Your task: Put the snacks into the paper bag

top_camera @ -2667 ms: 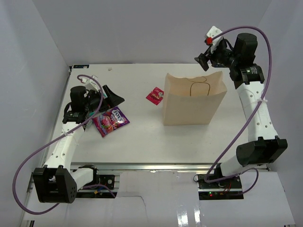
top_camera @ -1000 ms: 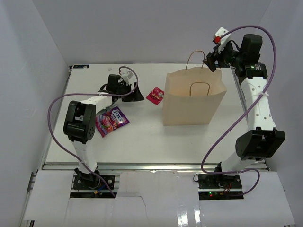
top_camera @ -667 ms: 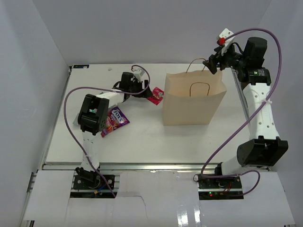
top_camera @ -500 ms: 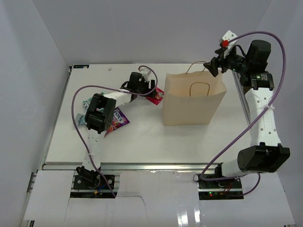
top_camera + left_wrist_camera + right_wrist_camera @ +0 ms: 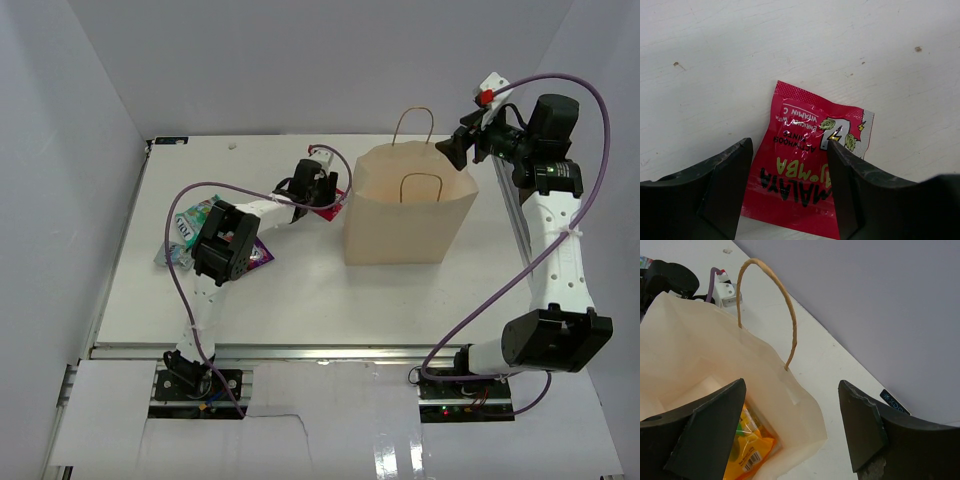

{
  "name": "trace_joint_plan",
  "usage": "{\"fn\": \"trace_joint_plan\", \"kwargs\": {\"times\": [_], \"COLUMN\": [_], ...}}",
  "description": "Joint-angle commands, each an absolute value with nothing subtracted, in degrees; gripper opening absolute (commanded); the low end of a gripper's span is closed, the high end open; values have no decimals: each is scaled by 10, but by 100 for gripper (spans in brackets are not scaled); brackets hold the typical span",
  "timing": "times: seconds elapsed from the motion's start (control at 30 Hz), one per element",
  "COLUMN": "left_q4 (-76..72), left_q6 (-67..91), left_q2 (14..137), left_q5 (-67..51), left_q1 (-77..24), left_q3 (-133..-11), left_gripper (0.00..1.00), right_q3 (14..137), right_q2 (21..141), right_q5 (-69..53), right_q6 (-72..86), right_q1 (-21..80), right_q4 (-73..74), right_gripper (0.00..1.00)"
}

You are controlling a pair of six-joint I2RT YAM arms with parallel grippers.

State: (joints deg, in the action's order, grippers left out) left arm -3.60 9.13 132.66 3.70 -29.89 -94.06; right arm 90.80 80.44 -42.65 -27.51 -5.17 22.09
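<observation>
left gripper (image 5: 790, 152) spread wide around the pink-red packet (image 5: 807, 165) just left of the paper bag (image 5: 410, 225), right gripper (image 5: 792, 390) hanging open over the bag's rim, orange packet (image 5: 747, 445) inside

White table (image 5: 300, 290) in the middle, matte and evenly lit, with only soft shadows. Behind it is a plain pale-grey back wall (image 5: 300, 60), and a left wall (image 5: 60, 150) and right wall (image 5: 610, 90) close it in like a booth. Up close, the tabletop shows scuffs and a dark speck (image 5: 918, 49) (fine scratches too). A metal rail (image 5: 330, 352) runs along the near edge, with a glossy white panel (image 5: 400, 440) below it catching reflections.
</observation>
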Motion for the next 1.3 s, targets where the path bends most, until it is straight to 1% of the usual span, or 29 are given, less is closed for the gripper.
{"fn": "trace_joint_plan", "kwargs": {"times": [0.0, 0.1, 0.23, 0.37, 0.4, 0.47, 0.53, 0.57, 0.6, 0.7, 0.73, 0.8, 0.83, 0.93, 0.97, 1.1, 1.27], "left_q4": [23, 23, 44, 62, 69, 76, 82, 83, 89, 91, 91, 92, 92, 91, 90, 76, 41], "left_q6": [95, 93, 100, 100, 98, 98, 100, 101, 103, 113, 117, 126, 128, 143, 147, 170, 205], "left_q2": [1324, 1317, 1312, 1303, 1301, 1296, 1292, 1288, 1285, 1267, 1262, 1246, 1242, 1222, 1217, 1190, 1128], "left_q5": [41, 12, 5, 15, 18, 20, 23, 23, 24, 24, 24, 13, 10, -1, -21, -59, -95], "left_q1": [-306, -311, -312, -312, -310, -309, -304, -303, -300, -287, -282, -269, -265, -252, -250, -232, -206], "left_q3": [-901, -889, -877, -856, -850, -846, -839, -838, -836, -831, -828, -828, -828, -828, -828, -821, -793], "left_gripper": [70, 67, 65, 56, 52, 51, 47, 44, 38, 29, 22, 14, 8, 2, 0, 0, 0], "right_q3": [903, 897, 892, 888, 886, 884, 883, 883, 884, 882, 882, 880, 879, 876, 876, 878, 877], "right_q2": [782, 780, 773, 767, 766, 764, 762, 761, 760, 758, 757, 756, 755, 754, 752, 751, 748], "right_q5": [-443, -444, -445, -446, -446, -446, -447, -446, -447, -447, -447, -448, -449, -450, -450, -448, -449], "right_q6": [-261, -258, -256, -252, -252, -250, -249, -248, -247, -248, -247, -243, -243, -239, -238, -238, -238], "right_q1": [-55, -56, -57, -58, -58, -60, -60, -61, -61, -62, -62, -62, -62, -62, -62, -62, -63], "right_q4": [195, 191, 187, 185, 185, 183, 181, 180, 180, 179, 179, 178, 176, 173, 173, 173, 173], "right_gripper": [80, 80, 80, 80, 80, 80, 80, 80, 80, 80, 80, 80, 80, 80, 80, 80, 80]}}
